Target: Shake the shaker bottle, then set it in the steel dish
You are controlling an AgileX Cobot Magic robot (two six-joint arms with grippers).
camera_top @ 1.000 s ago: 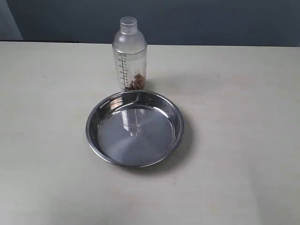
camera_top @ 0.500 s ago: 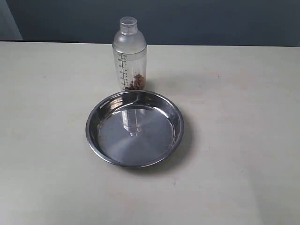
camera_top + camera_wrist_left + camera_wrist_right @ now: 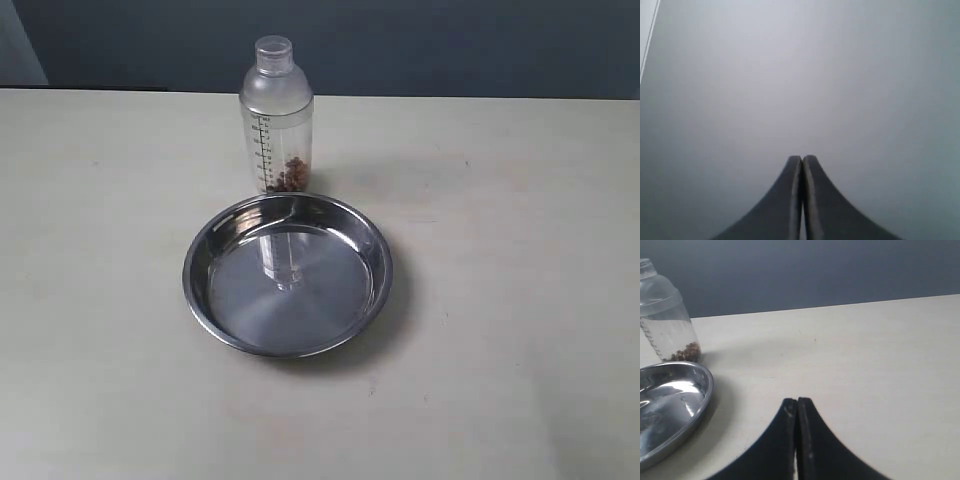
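Op.: Pos. of the shaker bottle (image 3: 277, 120) is to be stated.

Tech.: The bottle is seen upright on the surface (image 3: 520, 250), at the far side of the steel dish (image 3: 290, 349) and just beside its rim; whether the two touch cannot be told; the bottle is not set in the dish. The round cap (image 3: 273, 50) is fitted on the domed top; a black measuring scale (image 3: 262, 150) is printed down the clear wall; brown bits (image 3: 291, 176) are heaped at the bottom.

Op.: Cond. of the dish?

Tech.: The dish is laid flat on the surface, approx. at the centre of the ext. view; the bottle's reflection (image 3: 280, 262) is shown on the mirror-like bottom; a dark backdrop (image 3: 450, 45) is seen beyond the far edge of the surface.

Op.: State of the hands?

Tech.: Left hand (image 3: 802, 159): the fingers are pressed together, tip to tip; only a plain grey field is seen behind them. Right hand (image 3: 797, 401): the fingers are likewise brought together; the hand is held well above the surface, apart from both items; dish and bottle are both caught in the right wrist view, w/ the dish rim nearer to the hand than the bottle.
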